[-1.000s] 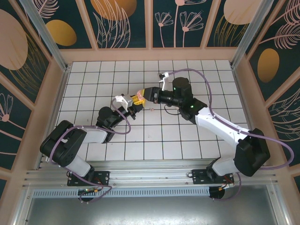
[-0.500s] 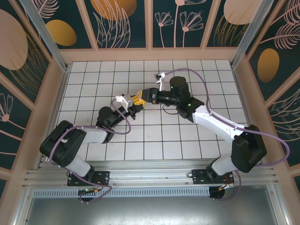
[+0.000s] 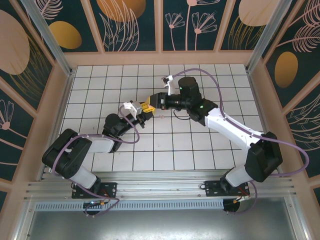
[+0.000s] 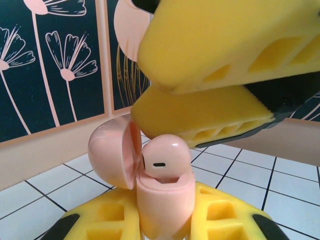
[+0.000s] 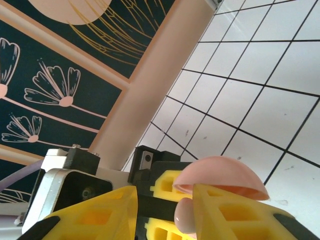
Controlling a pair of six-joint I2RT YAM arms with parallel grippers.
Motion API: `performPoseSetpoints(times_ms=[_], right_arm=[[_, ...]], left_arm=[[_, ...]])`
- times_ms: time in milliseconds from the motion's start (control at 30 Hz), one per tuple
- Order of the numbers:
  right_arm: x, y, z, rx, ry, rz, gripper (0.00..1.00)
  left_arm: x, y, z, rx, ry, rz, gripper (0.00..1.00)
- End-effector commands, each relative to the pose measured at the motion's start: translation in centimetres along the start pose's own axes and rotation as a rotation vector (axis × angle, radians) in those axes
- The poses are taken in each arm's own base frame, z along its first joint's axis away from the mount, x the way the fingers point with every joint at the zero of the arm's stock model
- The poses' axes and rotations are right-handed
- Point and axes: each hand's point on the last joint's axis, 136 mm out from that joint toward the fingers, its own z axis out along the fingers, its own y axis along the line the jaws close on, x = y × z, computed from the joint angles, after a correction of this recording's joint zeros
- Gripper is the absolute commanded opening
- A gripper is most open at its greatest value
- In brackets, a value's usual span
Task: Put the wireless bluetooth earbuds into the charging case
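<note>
Squeezed tight on the bottom half of the charging case (image 4: 164,202) by the left gripper (image 3: 144,106), with one yellow finger pressed on each side. Held upright, up off the white tiled desk (image 3: 100,80), over its middle and a little nearer the left edge. Flipped open, with the round lid (image 4: 111,150) tipped over to the left in the left wrist view.

Sitting in the open top of the case, one of the wireless bluetooth earbuds (image 4: 162,156), round end up and poking well out.

Right above it, the right gripper (image 3: 152,101), reaching in from the side of the desk's right edge, nose to nose with the left one. Partly open, with a clear gap between its two yellow fingers (image 4: 200,117). Holding nothing between them. Touching the top of the earbud with the lower finger, or very close to it; hard to tell which. In the right wrist view, pink bud tucked against the inner side of one finger, apart from the other, just under the lid's dome.
</note>
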Motion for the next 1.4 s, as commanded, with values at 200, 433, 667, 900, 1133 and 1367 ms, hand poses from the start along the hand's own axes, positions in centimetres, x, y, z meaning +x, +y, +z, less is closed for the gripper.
performPoseSetpoints(times_ms=[200,433,667,900,1133,1367], right_arm=[[-0.8,1.6,-1.3,-0.004,-0.012,-0.038,0.28],[-0.8,1.6,-0.6,-0.003,0.002,-0.043,0.20],[0.5,0.0,0.0,0.059,0.049,-0.023,0.17],[2.3,-2.6,0.3,0.167,0.110,0.007,0.16],[3.2,-3.4,0.1,0.222,0.165,-0.027,0.16],[3.3,-1.8,0.9,0.101,0.211,-0.092,0.16]], left_arm=[[-2.0,-0.7,0.3,0.031,-0.054,0.041,0.07],[-2.1,-0.7,0.2,0.029,-0.053,0.042,0.07],[-2.1,-0.6,0.3,0.028,-0.053,0.040,0.07],[-2.0,-0.7,0.3,0.030,-0.051,0.042,0.06],[-1.9,-0.9,0.3,0.042,-0.044,0.051,0.06],[-2.0,-1.7,0.4,0.090,-0.042,0.063,0.07]])
